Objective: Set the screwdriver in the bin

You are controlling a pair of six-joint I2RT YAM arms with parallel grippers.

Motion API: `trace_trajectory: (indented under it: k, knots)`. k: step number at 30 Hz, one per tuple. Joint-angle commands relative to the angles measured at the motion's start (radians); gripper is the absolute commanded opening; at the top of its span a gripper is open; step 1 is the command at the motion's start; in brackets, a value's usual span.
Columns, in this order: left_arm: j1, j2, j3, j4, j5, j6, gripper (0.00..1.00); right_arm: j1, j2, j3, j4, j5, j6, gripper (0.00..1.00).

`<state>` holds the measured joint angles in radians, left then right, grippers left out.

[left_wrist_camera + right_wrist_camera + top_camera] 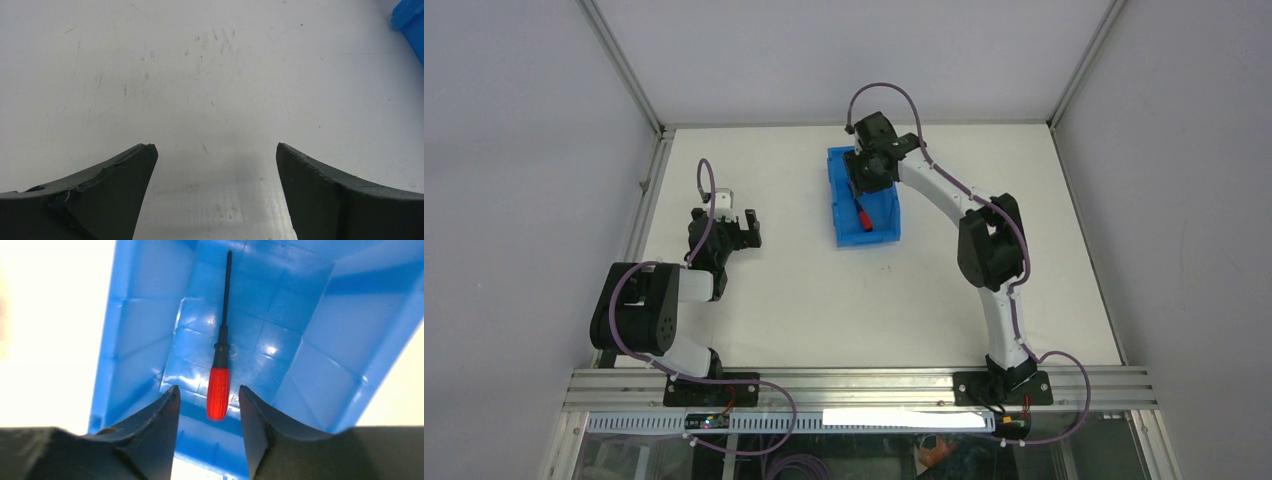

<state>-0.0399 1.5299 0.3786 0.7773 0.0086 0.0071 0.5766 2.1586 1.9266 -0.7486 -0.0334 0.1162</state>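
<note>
The screwdriver (863, 216), with a red handle and a thin black shaft, lies flat on the floor of the blue bin (840, 205) at the back middle of the table. In the right wrist view the screwdriver (218, 390) lies lengthwise in the bin (320, 330), handle nearest the camera. My right gripper (870, 178) hovers over the bin's far half, open; in its wrist view the gripper (207, 388) has its fingers spread wider than the handle and clear of it. My left gripper (746, 228) is open and empty over bare table, left of the bin.
The white tabletop (210, 75) is scuffed under my left gripper (216, 146). A corner of the bin (411, 20) shows at the top right of the left wrist view. Metal frame rails (639, 200) border the table's left and back edges.
</note>
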Motion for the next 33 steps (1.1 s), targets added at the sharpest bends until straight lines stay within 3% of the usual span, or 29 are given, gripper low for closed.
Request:
trace_trajectory:
  k: [1, 3, 5, 7, 8, 12, 16, 25, 33]
  knots:
    - [-0.006, -0.022, 0.005, 0.027, 0.009, -0.016, 0.99, 0.009, -0.165, 0.054, -0.019, -0.028, 0.020, 0.53]
    - [-0.007, -0.022, 0.005, 0.027, 0.008, -0.016, 0.99, 0.009, -0.218, 0.038, -0.019, -0.013, 0.034, 0.60]
    - [-0.007, -0.023, 0.005, 0.027, 0.008, -0.016, 0.99, 0.008, -0.262, 0.025, -0.042, 0.057, 0.046, 0.74]
    - [-0.008, -0.022, 0.005, 0.027, 0.008, -0.016, 0.99, 0.006, -0.293, 0.020, -0.084, 0.157, 0.051, 0.97]
    - [-0.007, -0.022, 0.005, 0.027, 0.008, -0.016, 0.99, 0.003, -0.307, 0.017, -0.106, 0.209, 0.048, 0.99]
    - [-0.007, -0.023, 0.005, 0.027, 0.009, -0.016, 0.99, -0.046, -0.358, -0.023, -0.167, 0.412, 0.046, 0.99]
    - [-0.007, -0.022, 0.005, 0.027, 0.009, -0.016, 0.99, -0.147, -0.413, -0.082, -0.197, 0.503, 0.070, 0.99]
    - [-0.008, -0.022, 0.005, 0.027, 0.009, -0.016, 0.99, -0.369, -0.547, -0.234, -0.164, 0.508, 0.101, 0.99]
    - [-0.006, -0.022, 0.005, 0.027, 0.009, -0.016, 0.99, -0.388, -0.650, -0.358, -0.057, 0.474, 0.119, 0.99]
